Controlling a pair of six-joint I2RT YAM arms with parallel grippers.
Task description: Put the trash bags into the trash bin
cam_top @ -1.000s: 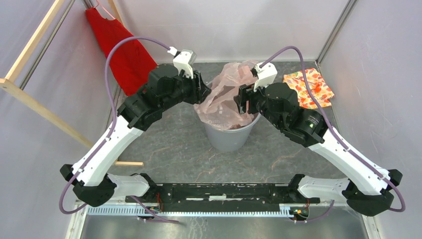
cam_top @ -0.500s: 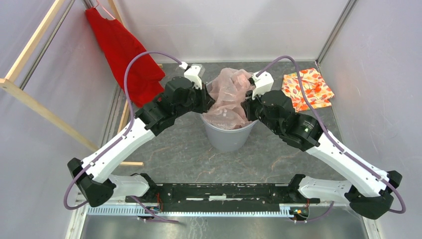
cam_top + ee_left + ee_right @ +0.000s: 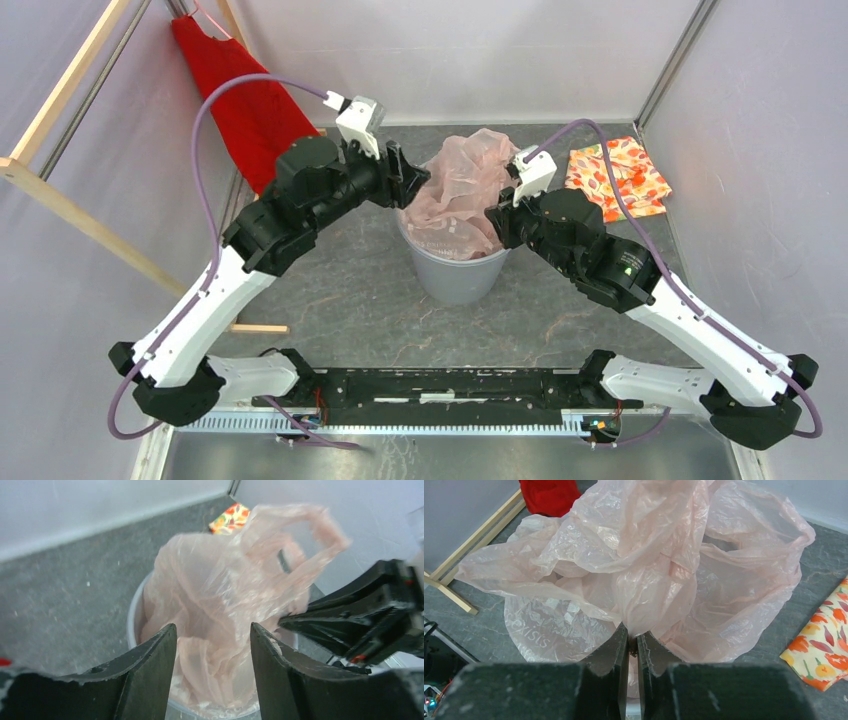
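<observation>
Trash bags [image 3: 455, 195] – where at? (A)

Pale pink, crinkly, sitting in mouth of trash bin [image 3: 458, 278], mid table [image 3: 340, 300]. Lower part down inside, upper part bulges well above rim, one handle loop sticks up at top. Faint white print shows on near side. (B)

R side? (A)

Right gripper [image 3: 631, 640] is at bin's right side, just above rim. Fingers [image 3: 610, 655] pressed nearly together, thin fold of plastic pinched btwn them. So it has hold of the trash bags. (B)

And L? (A)

Left gripper [image 3: 212, 635] is over bin's far-left rim, pointing right twd the other one. Fingers part open, nothing clamped. Plastic shows in the gap btwn them; can't tell if either pad touches it. (B)

Bin upright? (A)

Yes, upright, light grey, round. Rim's near side shows clearly, plastic tucked inside; a bit shows on left in left wrist view. Both grippers close to each other, bag btwn them. (B)

Other stuff ard? (A)

Red garment [image 3: 245, 110] hangs far left by wooden frame [image 3: 70, 215], well apart fm bin. Orange floral cloth [image 3: 618, 175] lies folded on table far right, near right arm, not touching bin. (B)
</observation>
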